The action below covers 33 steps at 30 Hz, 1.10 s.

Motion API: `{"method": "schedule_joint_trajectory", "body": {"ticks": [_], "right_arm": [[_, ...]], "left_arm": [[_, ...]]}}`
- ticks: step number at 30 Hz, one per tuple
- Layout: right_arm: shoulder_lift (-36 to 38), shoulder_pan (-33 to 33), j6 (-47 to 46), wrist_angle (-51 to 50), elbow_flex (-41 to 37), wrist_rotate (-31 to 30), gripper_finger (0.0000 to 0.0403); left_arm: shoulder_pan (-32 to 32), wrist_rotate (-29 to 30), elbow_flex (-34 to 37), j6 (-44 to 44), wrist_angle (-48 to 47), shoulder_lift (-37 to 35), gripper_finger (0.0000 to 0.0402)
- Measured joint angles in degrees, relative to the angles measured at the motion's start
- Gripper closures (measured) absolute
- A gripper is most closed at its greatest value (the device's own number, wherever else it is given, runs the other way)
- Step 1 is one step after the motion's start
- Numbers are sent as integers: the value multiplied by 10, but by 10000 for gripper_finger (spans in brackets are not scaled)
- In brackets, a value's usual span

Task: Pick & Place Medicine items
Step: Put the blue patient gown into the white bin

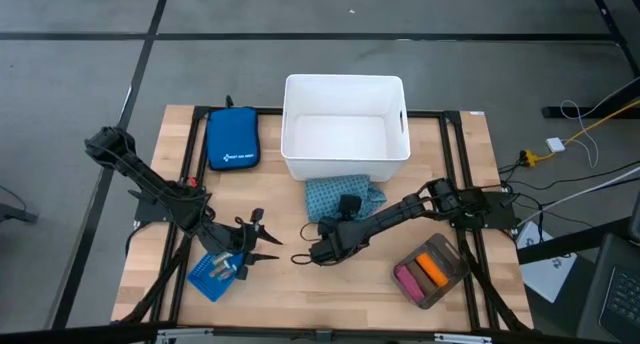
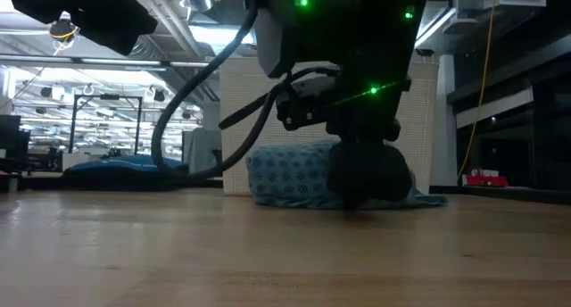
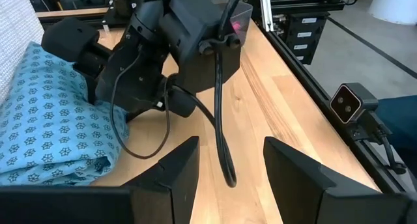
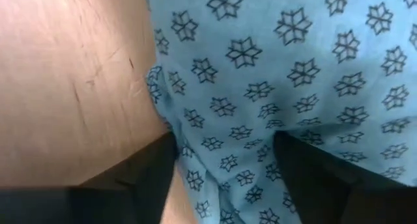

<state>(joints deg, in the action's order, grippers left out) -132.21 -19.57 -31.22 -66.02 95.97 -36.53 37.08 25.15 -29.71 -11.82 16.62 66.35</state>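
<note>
One teal pack (image 1: 343,197) between spread right tool (image 4: 225,178) fingers; left tool (image 3: 225,175) wide, empty.

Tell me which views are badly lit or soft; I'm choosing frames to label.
Low view: backlit, right arm a silhouette against bright ceiling lights, teal patterned pack dim. Right wrist view: too close, pack soft, fingers dark blurs. High view: even light.

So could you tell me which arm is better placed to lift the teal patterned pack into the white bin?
The right. The right gripper is already down on the teal patterned pack, fingers open astride its cloth. The left gripper hangs open beside the blue tray, farther from the pack.
</note>
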Motion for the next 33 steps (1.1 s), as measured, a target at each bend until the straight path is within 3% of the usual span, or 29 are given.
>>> {"method": "schedule_joint_trajectory", "body": {"ticks": [12,24,33], "right_arm": [[-15,1,-14,-10,-2,-8,384],[29,-28,-86,-28,-4,46,393],[112,-79,-169,-77,-3,17,393]], "left_arm": [[0,0,0,-1,0,0,233],[0,0,0,0,0,0,233],[0,0,0,0,1,0,233]]}}
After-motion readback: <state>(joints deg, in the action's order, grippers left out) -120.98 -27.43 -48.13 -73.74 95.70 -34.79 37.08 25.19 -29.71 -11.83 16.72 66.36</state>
